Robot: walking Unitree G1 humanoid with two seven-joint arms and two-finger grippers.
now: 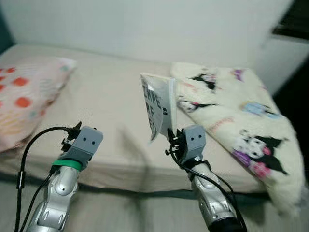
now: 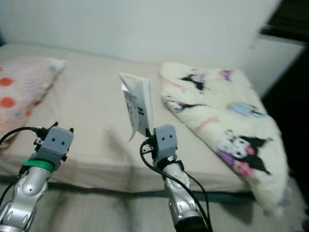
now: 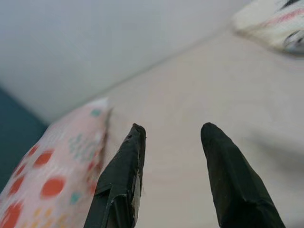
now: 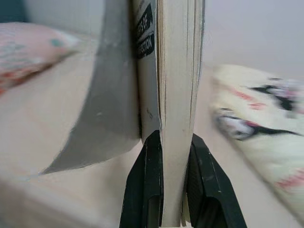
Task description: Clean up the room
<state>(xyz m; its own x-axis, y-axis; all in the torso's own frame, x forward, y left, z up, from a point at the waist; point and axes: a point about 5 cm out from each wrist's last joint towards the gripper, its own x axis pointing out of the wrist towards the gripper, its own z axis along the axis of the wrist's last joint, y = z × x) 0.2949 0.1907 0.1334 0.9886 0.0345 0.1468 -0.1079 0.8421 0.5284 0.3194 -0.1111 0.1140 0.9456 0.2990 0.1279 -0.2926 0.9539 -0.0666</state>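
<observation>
Two arms are raised in front of me over the near edge of a bed (image 1: 116,96), and only one of them has anything in it. My right end effector (image 4: 173,142) is clamped on a book (image 1: 159,104), its two black fingers (image 4: 147,180) pressed against either side of the closed pages. The book stands upright on its edge above the bed, held from below, with dark lettering on its pale cover (too blurred for me to read in the head views). A loose grey cover flap (image 4: 102,95) hangs away from the book's left side and curls downward.

My left end effector (image 3: 171,137) is open, fingers spread apart with nothing between them, hovering over the near left part of the bed. It points across the bare sheet, to the right of a pillow (image 1: 26,99) printed with red and teal spots, which lies at the bed's left end.

To the right of the book, a cream blanket (image 1: 236,116) with cartoon characters in black, purple and pink is heaped over the right part of the bed and droops over its near right corner. The bed has a plain beige sheet, and a pale wall (image 1: 145,24) runs along its far side. Both head views are somewhat blurred.
</observation>
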